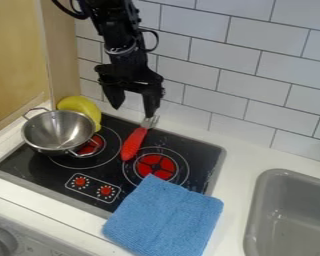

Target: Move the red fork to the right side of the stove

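Red fork (134, 143): in the camera view, on the stove (29, 167) between the two ringed burners, handle toward the front, metal head at the back edge. It is not over at the right side, so the move looks undone.
Gripper (132, 111): above the stove's back edge, jaws spread, one tip right by the fork's head. Whether they touch, I cannot tell; nothing is pinched between them.
Right side of stove: the goal. Gripping, carrying and setting down the fork all seem left to do.
Blue cloth (166, 215): draped over the stove's front right corner and onto the counter; it could crowd the landing spot.
Silver pot (56, 132): on the left burner, a yellow thing (81, 108) behind it.
Counter (239, 162): white, with a grey sink (289, 212) at right.
Room: white tiled wall (216, 80) behind, tan panel (16, 60) at left.
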Controlling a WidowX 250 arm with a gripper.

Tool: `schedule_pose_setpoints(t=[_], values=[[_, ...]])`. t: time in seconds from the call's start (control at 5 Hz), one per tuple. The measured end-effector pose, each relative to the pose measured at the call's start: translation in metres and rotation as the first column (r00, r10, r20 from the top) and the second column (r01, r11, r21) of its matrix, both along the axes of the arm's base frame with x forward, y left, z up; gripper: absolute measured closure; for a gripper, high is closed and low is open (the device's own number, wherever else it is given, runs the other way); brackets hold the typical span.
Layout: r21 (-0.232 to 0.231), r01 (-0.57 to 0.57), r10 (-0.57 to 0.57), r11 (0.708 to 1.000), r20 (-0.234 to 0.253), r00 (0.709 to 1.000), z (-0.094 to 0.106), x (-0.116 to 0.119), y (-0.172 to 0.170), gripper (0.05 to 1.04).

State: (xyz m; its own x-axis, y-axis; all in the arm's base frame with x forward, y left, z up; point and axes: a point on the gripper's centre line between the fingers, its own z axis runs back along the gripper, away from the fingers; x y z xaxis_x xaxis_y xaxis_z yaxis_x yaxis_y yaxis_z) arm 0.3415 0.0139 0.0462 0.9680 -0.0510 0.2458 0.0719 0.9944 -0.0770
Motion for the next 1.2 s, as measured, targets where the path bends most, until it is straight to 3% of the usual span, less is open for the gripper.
schedule_pose_setpoints(t=[0.2, 0.6, 0.8, 1.2], values=[[0.027, -0.006, 0.006, 1.000, -0.008, 1.000, -0.004, 0.001, -0.002, 0.085], [0.011, 0.013, -0.012, 1.000, -0.093, 0.996, -0.026, -0.003, -0.013, 0.085], [0.001, 0.020, -0.019, 1.000, -0.099, 0.995, -0.029, 0.003, -0.014, 0.085], [0.025, 0.025, -0.021, 0.999, -0.159, 0.987, -0.044, -0.004, -0.010, 0.085]])
